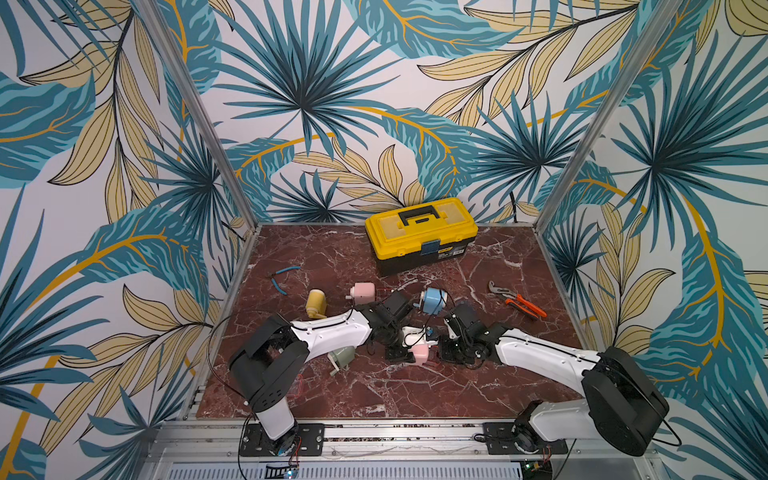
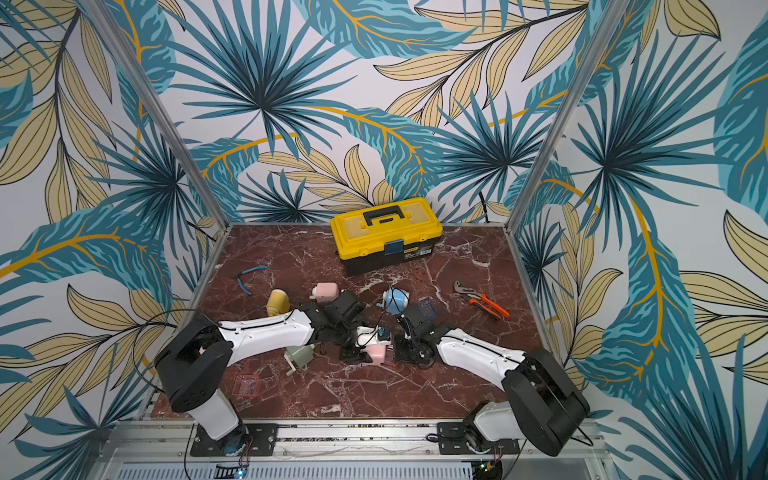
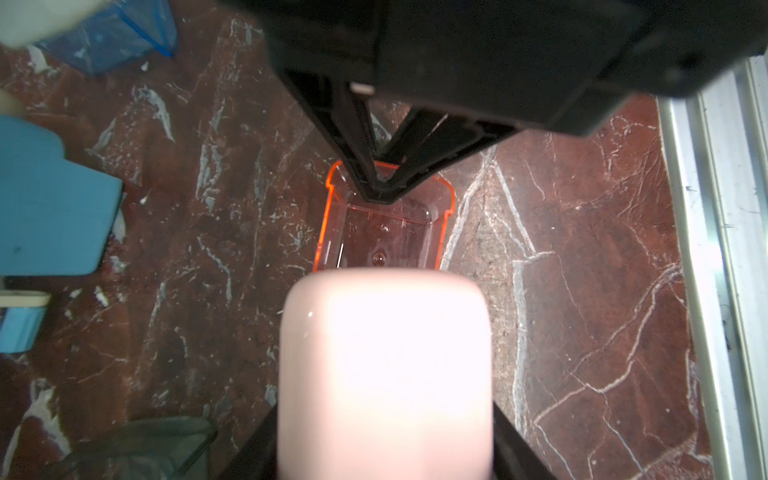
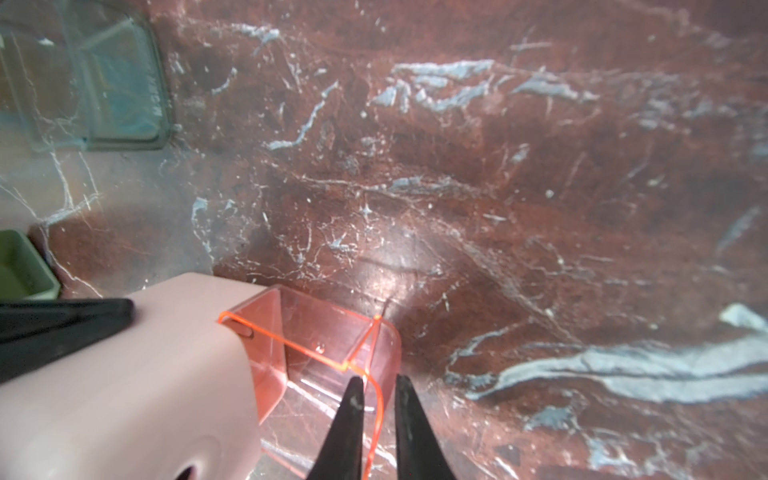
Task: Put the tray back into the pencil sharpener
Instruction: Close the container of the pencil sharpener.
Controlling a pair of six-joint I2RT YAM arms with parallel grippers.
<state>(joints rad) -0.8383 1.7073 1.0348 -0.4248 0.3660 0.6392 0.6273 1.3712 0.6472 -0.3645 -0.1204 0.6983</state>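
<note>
The pink pencil sharpener [image 3: 384,374] is near the middle of the table [image 1: 415,395], and my left gripper [image 1: 405,351] is shut on its body, one finger [image 3: 513,444] on each side. The clear pink tray [image 4: 316,332] sticks out of the sharpener's [image 4: 124,374] open end, partly inside it. My right gripper [image 4: 379,399] is slightly open around the tray's outer end wall, one finger inside and one outside. In the left wrist view the right gripper's fingers [image 3: 380,183] are at the far end of the tray [image 3: 382,232]. In both top views the arms hide the tray.
Yellow [image 1: 316,303], pink [image 1: 362,292], blue [image 1: 432,300] and green [image 1: 343,357] sharpeners lie around the grippers. A yellow toolbox [image 1: 420,232] stands at the back. Orange pliers [image 1: 519,301] lie right, a blue cutter [image 1: 282,276] left. Loose trays lie nearby: pink [image 2: 247,384], blue [image 2: 426,309].
</note>
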